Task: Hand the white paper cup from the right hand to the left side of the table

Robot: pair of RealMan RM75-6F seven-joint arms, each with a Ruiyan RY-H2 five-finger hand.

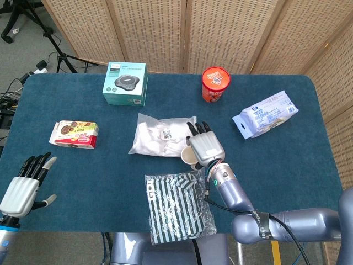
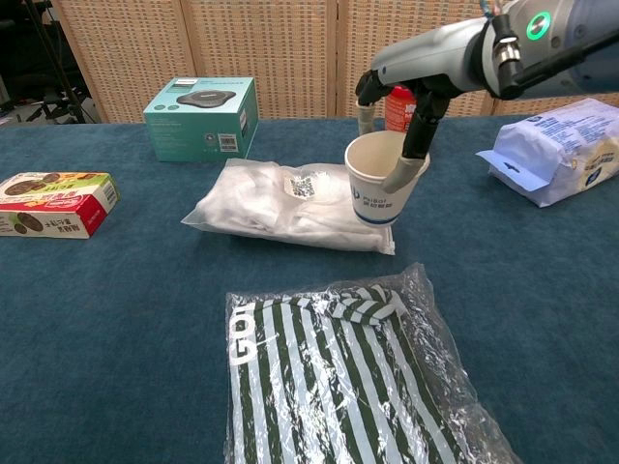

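Observation:
My right hand (image 1: 205,146) holds the white paper cup (image 2: 381,181) upright by its rim, fingers and thumb outside it, above the near edge of the white bagged garment. In the head view the cup (image 1: 188,156) peeks out left of the hand. In the chest view the right hand (image 2: 404,100) hangs over the cup from above. My left hand (image 1: 23,182) hovers at the table's front left corner with fingers spread and nothing in it; the chest view does not show it.
A white bagged garment (image 1: 164,136) lies mid-table, a striped bagged garment (image 1: 177,204) at the front. A teal box (image 1: 126,83) and red noodle cup (image 1: 215,84) stand at the back. A snack box (image 1: 76,134) lies left, a wipes pack (image 1: 266,113) right.

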